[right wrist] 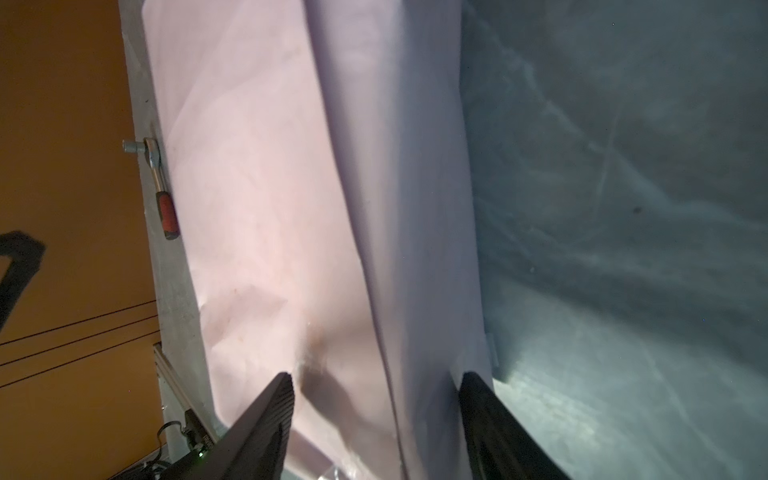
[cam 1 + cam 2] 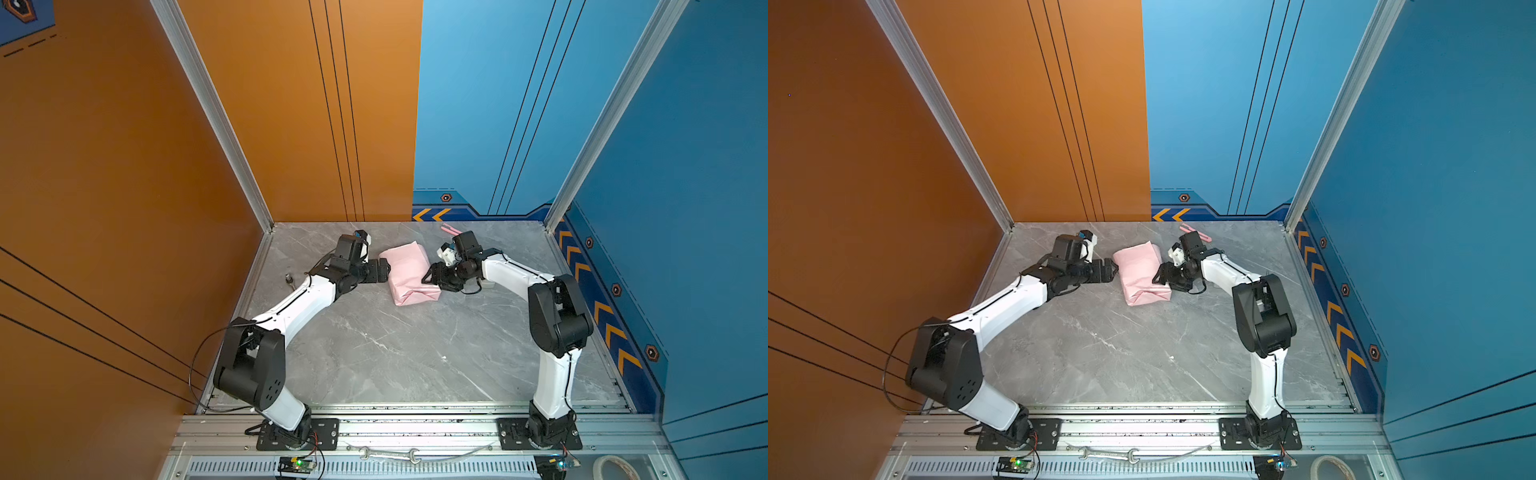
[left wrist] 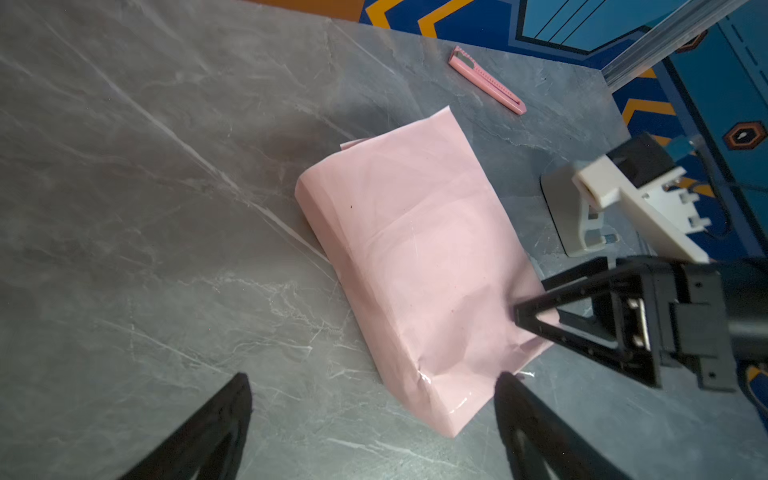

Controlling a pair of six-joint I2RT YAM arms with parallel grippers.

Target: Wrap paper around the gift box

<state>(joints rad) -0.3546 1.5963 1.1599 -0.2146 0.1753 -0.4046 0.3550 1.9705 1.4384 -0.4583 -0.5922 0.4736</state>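
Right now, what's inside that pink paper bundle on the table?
Only the paper shows, folded into a boxy parcel with shiny tape at one end. Whatever is inside is fully covered; no gift box is visible.

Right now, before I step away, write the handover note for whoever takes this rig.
Left hand: open, empty, at the left of the paper.
Right hand: open, jaws astride the paper's right edge, not clamped.
Things: paper folded pink side out around the gift box, which is fully hidden, on the table toward the back.
Done: body wrapped; near end folded, with shiny tape on it.
Left: a corner sticks out at the far end; probably fold and tape it.
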